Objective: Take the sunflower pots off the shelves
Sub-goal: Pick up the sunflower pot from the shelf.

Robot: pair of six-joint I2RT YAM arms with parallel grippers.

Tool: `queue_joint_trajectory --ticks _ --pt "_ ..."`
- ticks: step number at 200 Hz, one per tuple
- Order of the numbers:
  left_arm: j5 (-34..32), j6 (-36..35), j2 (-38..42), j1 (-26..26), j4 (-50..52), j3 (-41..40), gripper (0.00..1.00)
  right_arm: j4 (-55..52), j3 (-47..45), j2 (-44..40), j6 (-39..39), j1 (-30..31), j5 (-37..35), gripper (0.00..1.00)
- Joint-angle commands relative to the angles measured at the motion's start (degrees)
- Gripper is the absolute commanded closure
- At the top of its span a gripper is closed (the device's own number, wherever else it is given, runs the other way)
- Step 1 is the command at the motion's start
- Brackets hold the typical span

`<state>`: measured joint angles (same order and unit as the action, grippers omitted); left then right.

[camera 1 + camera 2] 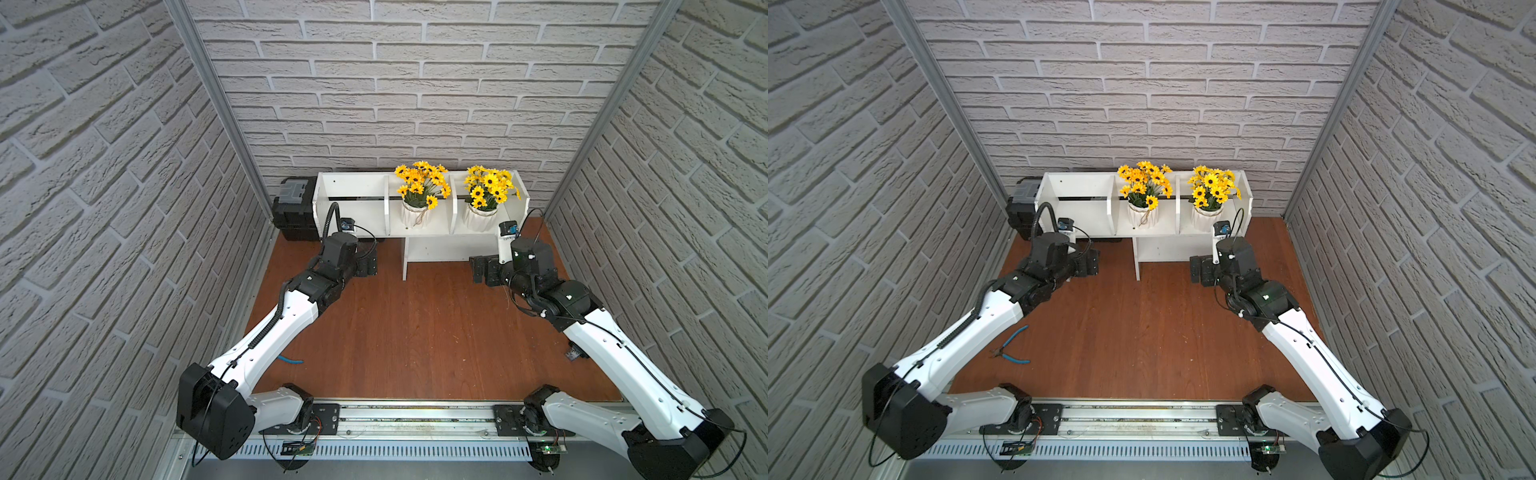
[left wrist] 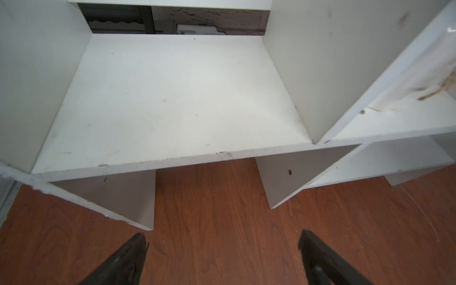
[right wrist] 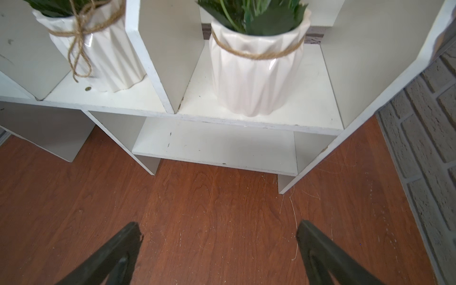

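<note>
The white shelves (image 1: 353, 212) (image 1: 1079, 208) stand against the back wall. Two sunflower pots sit in the upper compartments: one in the middle (image 1: 415, 214) (image 1: 1144, 216), one on the right (image 1: 480, 218) (image 1: 1204, 218). Both are white and ribbed with a twine band, and the right wrist view shows the middle pot (image 3: 103, 61) and the right pot (image 3: 254, 79). My left gripper (image 2: 223, 237) (image 1: 368, 262) is open and empty above the floor, facing the bare left compartment (image 2: 172, 98). My right gripper (image 3: 219, 227) (image 1: 478, 268) is open and empty, low in front of the lower shelf (image 3: 222, 143).
A black-and-grey toolbox (image 1: 295, 208) stands left of the shelves. Blue-handled pliers (image 1: 1013, 349) lie on the wooden floor beside the left arm. Brick-pattern walls close in the back and both sides. The arms' mounting rail (image 1: 415, 413) runs along the front.
</note>
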<state>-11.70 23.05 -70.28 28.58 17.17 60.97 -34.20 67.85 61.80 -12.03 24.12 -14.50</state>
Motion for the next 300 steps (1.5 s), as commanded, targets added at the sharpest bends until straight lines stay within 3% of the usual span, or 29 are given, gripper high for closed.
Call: queue_joint_trajectory --ticks 1,37,109,185,300 --pt "6.3 -0.5 2.8 0.2 -1.9 -1.4 0.02 -2.3 3.4 0.9 2.6 0.4 -1.3 0.0" --pt "9.2 -1.6 3.8 0.4 -1.8 -2.0 0.02 -0.5 6.3 2.5 5.0 0.4 -3.8 0.0" --pt "5.6 -2.0 4.8 2.2 -3.3 -4.6 0.02 5.3 10.9 10.7 6.2 -2.2 -1.9 0.01" --pt "4.5 -3.6 4.7 2.6 -4.7 -6.0 0.02 11.8 10.9 15.7 5.0 -8.9 5.2 0.0" --pt "4.7 -4.9 2.1 3.7 -7.1 -6.6 0.02 20.9 10.1 22.1 5.3 -11.7 9.0 0.0"
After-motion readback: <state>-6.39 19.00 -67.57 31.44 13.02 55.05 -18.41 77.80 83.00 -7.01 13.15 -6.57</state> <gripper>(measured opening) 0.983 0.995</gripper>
